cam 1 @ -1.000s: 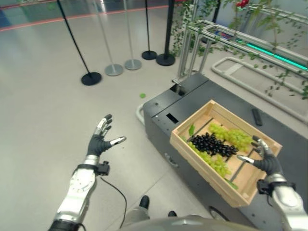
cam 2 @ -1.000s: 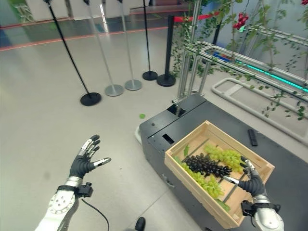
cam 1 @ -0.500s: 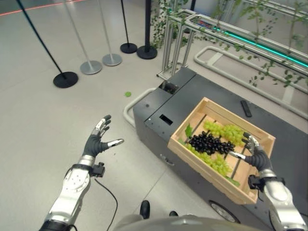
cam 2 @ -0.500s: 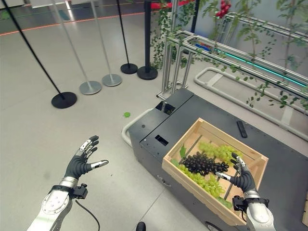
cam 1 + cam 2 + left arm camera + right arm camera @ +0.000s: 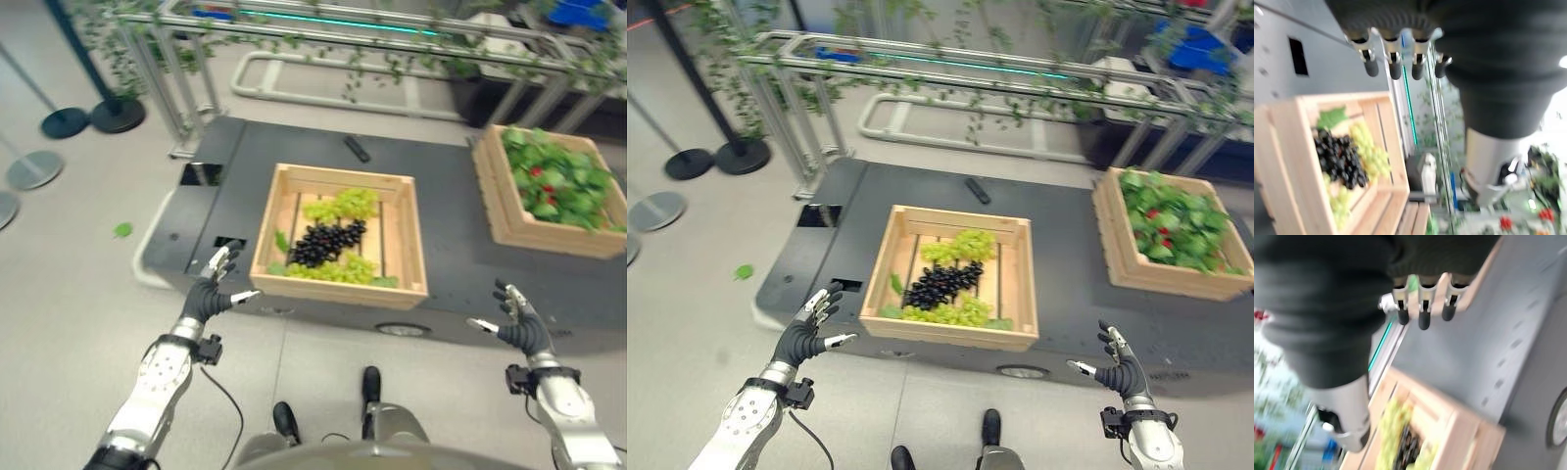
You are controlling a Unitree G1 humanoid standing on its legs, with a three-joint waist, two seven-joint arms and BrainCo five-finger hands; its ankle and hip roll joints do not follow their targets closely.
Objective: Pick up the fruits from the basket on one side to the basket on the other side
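**Both hands open and empty, grapes in the middle crate**

Left eye view: wooden crate [image 5: 404,245] in the middle of a dark grey platform [image 5: 451,235], holding a black grape bunch [image 5: 326,241] with green grapes [image 5: 341,205] on the far side and more green grapes [image 5: 328,270] along the near side. Second crate [image 5: 509,217] to the far right on the same platform, well apart from the first, packed with green leaves [image 5: 554,181] and a few red fruits among them. Small black remote-like object [image 5: 357,149] lying on the platform beyond the middle crate. Left hand [image 5: 209,295] raised just off the near left corner of the middle crate, fingers spread and straight, holding nothing. Right hand [image 5: 521,328] near the platform's front edge on the right, fingers likewise spread, empty. Single green leaf [image 5: 122,230] on the floor to the left.

Right eye view: same layout; metal railing [image 5: 950,73] with trailing vines across the far side.

Left wrist view: straight dark-tipped fingers [image 5: 1395,67] pointing away, nothing between them; crate with black and green grapes visible past them.

Right wrist view: fingers [image 5: 1423,317] straight and apart from everything, grey platform surface and the grape crate visible beyond
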